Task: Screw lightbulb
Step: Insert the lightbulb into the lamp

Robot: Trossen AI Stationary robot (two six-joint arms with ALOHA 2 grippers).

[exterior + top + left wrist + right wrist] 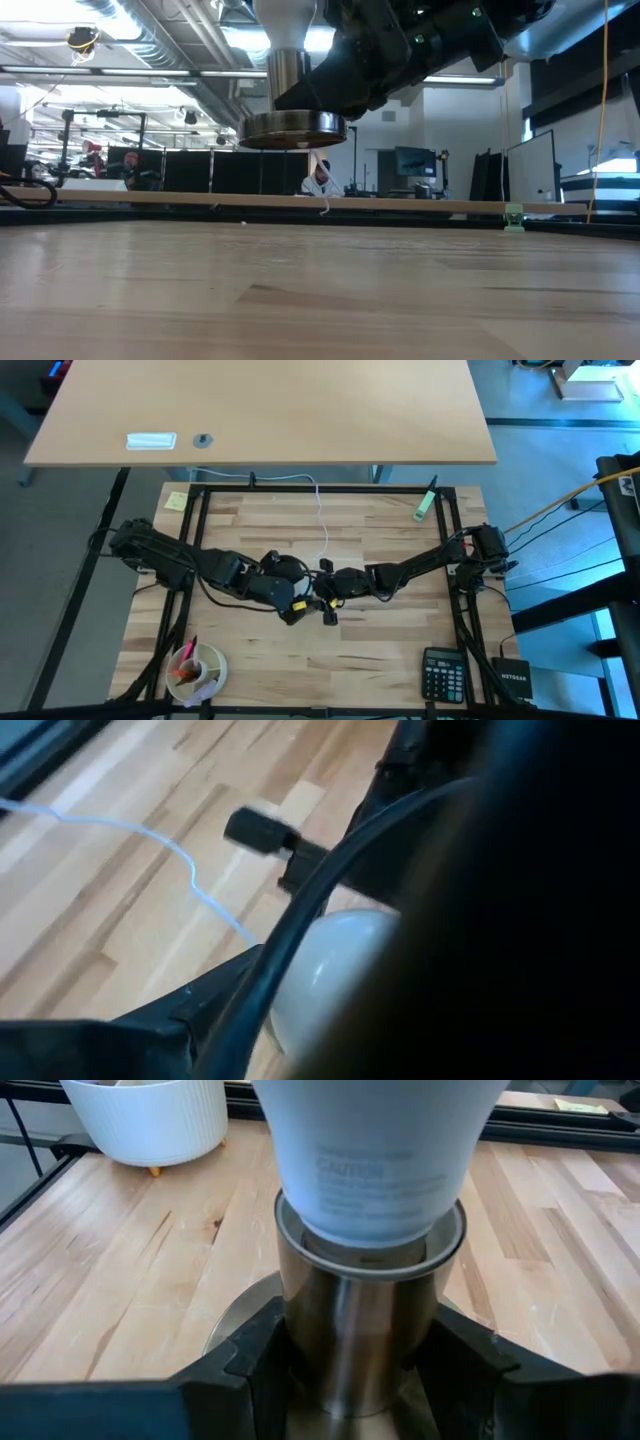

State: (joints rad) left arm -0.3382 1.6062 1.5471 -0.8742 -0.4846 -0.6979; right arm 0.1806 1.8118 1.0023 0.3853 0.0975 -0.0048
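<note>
High view: both arms meet over the middle of the desk (400, 650), just in front of where the white cord (322, 520) ends. The left end effector (297, 603) and the right end effector (330, 592) are touching or nearly so, and the bulb and socket are hidden between them. Away from the cord, a green marker (426, 502) lies to its right at the desk's back, a white bowl (200, 670) at the front left, and a calculator (443, 673) and a black box (516, 682) lettered NETGEAR at the front right.

Low view: the socket (292, 118) hangs clear above the desk, held from behind by a dark end effector; the bulb (288, 22) stands upright in its top, its globe cut off by the frame.

Left wrist view: the bulb's white globe (335, 965) sits against the left arm's dark parts, with the cord trailing off beside it. I cannot tell whether those fingers are closed on it.

Right wrist view: the right fingers (262, 1350) are closed on the socket's metal barrel (360, 1330). The bulb's neck (375, 1170) is seated in the collar, with no screw thread showing. Grey print reads CAUTION; the lines beneath are too small to read.

The bulb looks mostly screwed in; the last tightening and setting it down seem to remain.
</note>
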